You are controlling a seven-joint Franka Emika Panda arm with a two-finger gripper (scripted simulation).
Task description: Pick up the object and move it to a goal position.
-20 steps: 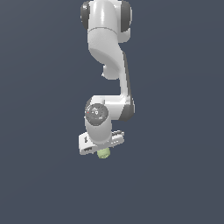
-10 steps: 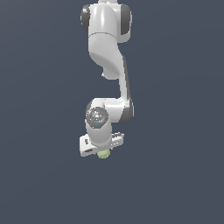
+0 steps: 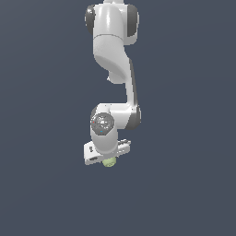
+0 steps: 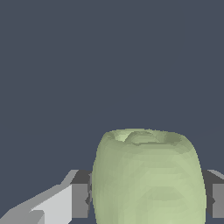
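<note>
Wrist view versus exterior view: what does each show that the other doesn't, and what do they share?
Only the wrist view shows the pale yellow-green barrel-shaped lump close up, with the dimple in its end and dark finger pads against both its sides. Only the exterior view shows the whole white jointed arm reaching down. Both show the lump in the white gripper, where it peeks out below, against a plain dark blue-grey background.

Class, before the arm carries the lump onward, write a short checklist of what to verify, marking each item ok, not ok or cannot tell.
1. Lump sits between the fingers of the hand: ok.
2. Fingers pressed on both sides of it: ok.
3. Lump centred in the grip: cannot tell.
4. Goal position visible: not ok, neither view shows one.
5. Nothing else near the arm: ok.
</note>
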